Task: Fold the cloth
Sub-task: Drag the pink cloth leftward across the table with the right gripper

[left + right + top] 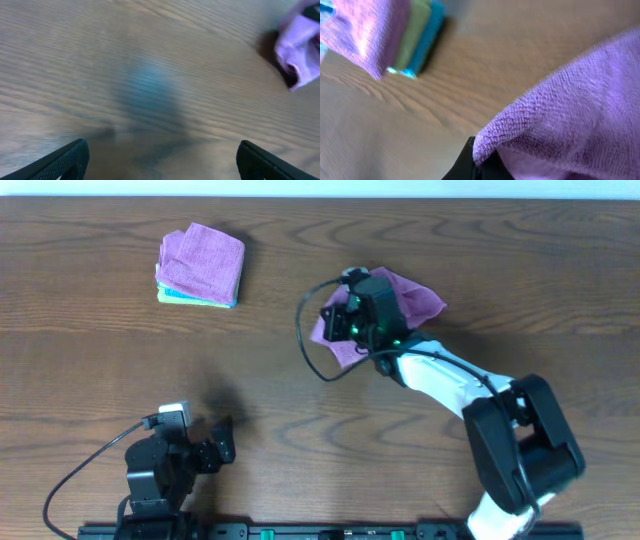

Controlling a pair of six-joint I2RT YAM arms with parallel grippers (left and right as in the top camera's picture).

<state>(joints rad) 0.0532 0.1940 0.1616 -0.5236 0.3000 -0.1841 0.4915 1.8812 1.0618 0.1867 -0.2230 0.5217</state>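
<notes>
Cloth (pixel 422 298) mid-worktop (pixel 100 330), partly under right hand (pixel 472 167) clenched on its edge: likely light, limp, grippy terry, best pinched at corners; left hand (pixel 160 165) released, empty.

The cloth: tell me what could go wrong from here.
1. The right gripper pinches only a corner of the cloth; it may slip when pulled.
2. The cloth lies bunched, so a fold could be crooked.
3. The left gripper sits open, far off; nothing pins the cloth, so it may drag.
</notes>
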